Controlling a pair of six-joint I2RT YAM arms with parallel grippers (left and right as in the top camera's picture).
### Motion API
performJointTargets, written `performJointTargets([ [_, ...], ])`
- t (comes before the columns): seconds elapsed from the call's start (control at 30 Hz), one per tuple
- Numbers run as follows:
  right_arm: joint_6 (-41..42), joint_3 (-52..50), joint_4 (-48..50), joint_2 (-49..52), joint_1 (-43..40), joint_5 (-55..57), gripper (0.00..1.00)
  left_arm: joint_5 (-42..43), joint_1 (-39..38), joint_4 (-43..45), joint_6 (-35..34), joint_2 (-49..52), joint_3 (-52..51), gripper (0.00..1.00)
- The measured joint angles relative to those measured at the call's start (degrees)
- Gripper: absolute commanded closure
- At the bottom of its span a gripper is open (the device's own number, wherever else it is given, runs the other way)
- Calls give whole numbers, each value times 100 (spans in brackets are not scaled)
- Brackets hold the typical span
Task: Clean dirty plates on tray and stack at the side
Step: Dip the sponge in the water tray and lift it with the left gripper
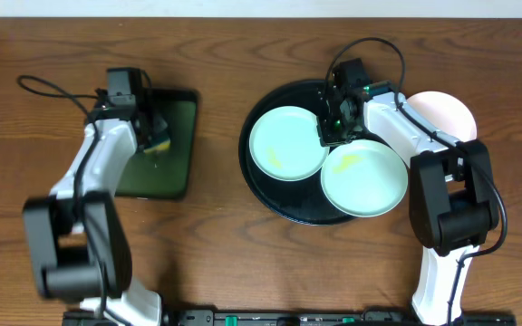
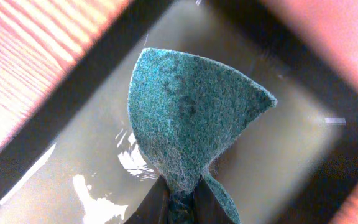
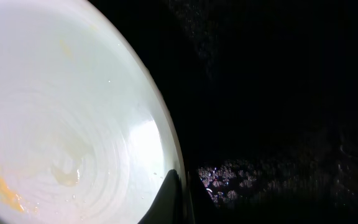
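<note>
Black and shiny, the big round tray (image 1: 259, 186) sits on the wooden table (image 1: 225, 54). Two pale green plates lie on it, the left plate (image 1: 286, 145) and the right plate (image 1: 366, 179). Both have yellow smears. A third plate (image 1: 447, 109) rests on the table just beside the tray, partly hidden by the right arm. The right gripper (image 1: 333, 127) is down on the tray between the two plates, at a plate's edge. I cannot tell if its fingers pinch it. The left gripper (image 1: 155, 138) squeezes a green scrub pad (image 2: 191, 118) over the small tray (image 1: 175, 154), which looks wet inside.
</note>
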Motion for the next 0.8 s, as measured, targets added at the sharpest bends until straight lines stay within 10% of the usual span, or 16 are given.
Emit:
performJointTargets([
  [0.8, 20, 0, 7, 0, 2, -11, 98, 1945, -48, -402, 7, -844, -2, 93],
])
